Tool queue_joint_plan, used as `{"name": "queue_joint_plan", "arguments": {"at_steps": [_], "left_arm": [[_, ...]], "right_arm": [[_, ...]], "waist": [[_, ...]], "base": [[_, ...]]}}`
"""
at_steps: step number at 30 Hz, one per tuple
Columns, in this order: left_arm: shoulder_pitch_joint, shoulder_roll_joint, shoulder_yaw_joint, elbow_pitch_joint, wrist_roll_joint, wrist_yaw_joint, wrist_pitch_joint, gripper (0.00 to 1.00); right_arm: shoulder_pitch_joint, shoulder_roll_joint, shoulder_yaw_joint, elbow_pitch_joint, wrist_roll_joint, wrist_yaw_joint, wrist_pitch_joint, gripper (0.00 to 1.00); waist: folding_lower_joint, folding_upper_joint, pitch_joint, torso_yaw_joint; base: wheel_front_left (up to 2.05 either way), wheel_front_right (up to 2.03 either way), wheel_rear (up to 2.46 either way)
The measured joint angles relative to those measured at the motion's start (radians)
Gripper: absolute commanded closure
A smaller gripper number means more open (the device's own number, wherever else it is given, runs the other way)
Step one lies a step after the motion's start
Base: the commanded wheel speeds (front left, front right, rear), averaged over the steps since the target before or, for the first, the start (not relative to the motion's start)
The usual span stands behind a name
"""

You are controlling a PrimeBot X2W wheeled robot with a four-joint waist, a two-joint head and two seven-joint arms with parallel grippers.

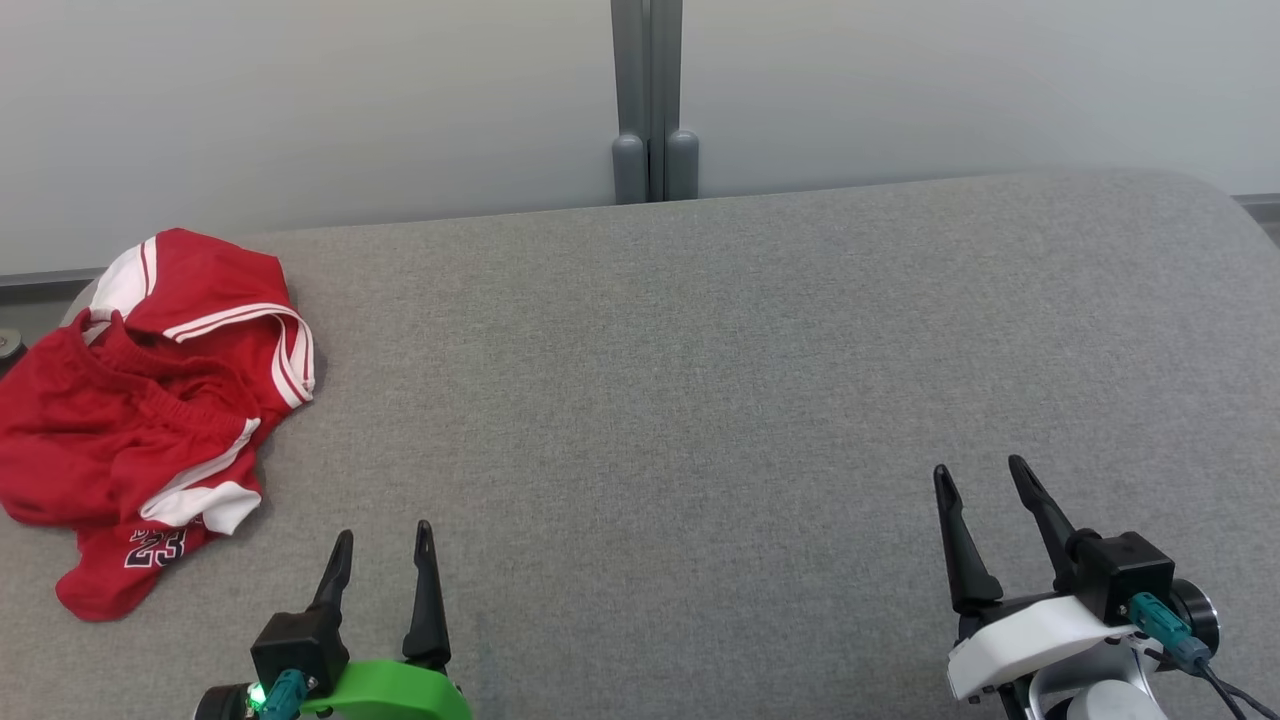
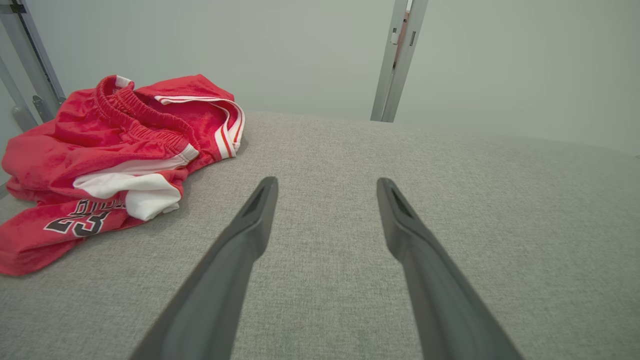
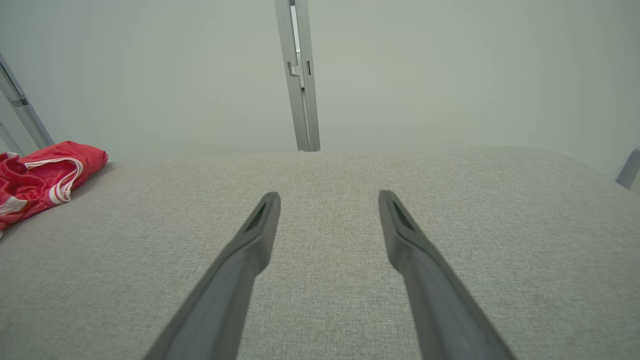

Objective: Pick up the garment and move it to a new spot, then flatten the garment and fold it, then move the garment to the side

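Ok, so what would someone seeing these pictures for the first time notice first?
The crumpled red garment, with white trim and a 23 on it, lies heaped at the left edge of the grey padded surface. Next come the left gripper and right gripper, low in the head view. Both have their dark fingers spread open and empty, and the left one is nearer the garment.

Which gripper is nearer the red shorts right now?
Left. The left gripper sits open just right of the red shorts, not touching; the right gripper is open far across the grey surface.
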Motion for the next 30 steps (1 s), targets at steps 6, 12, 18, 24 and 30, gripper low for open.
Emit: {"name": "queue_joint_plan", "arguments": {"at_steps": [6,12,18,24,30], "left_arm": [[0.000,0.000,0.003,0.008,-0.003,0.005,0.000,0.00],[-0.001,0.000,0.006,0.014,-0.003,0.006,0.000,0.00],[-0.010,0.000,0.006,0.010,-0.001,0.007,0.000,0.00],[-0.022,0.000,0.000,0.001,0.008,0.006,0.000,0.00],[-0.026,0.001,0.012,-0.010,0.025,0.004,0.000,0.00]], "right_arm": [[0.000,0.000,-0.001,0.001,0.001,0.000,0.000,0.00],[0.000,0.000,-0.005,0.003,0.001,0.000,0.000,0.00],[0.001,-0.001,-0.013,0.001,0.001,0.000,0.000,0.00],[0.006,-0.001,-0.020,-0.005,0.003,0.000,-0.001,0.00],[0.005,0.000,-0.011,-0.006,0.013,0.000,-0.001,0.00]], "waist": [[0.0000,0.0000,0.000,0.002],[0.0000,0.0000,0.003,0.006],[0.0000,0.0000,0.005,0.032],[0.0000,0.0000,0.006,0.099],[0.0000,0.0000,0.005,0.202]], "base": [[0.00,0.00,0.00],[0.00,0.00,0.00],[0.00,0.00,0.00],[0.00,0.00,0.00],[0.00,0.00,0.00]]}}
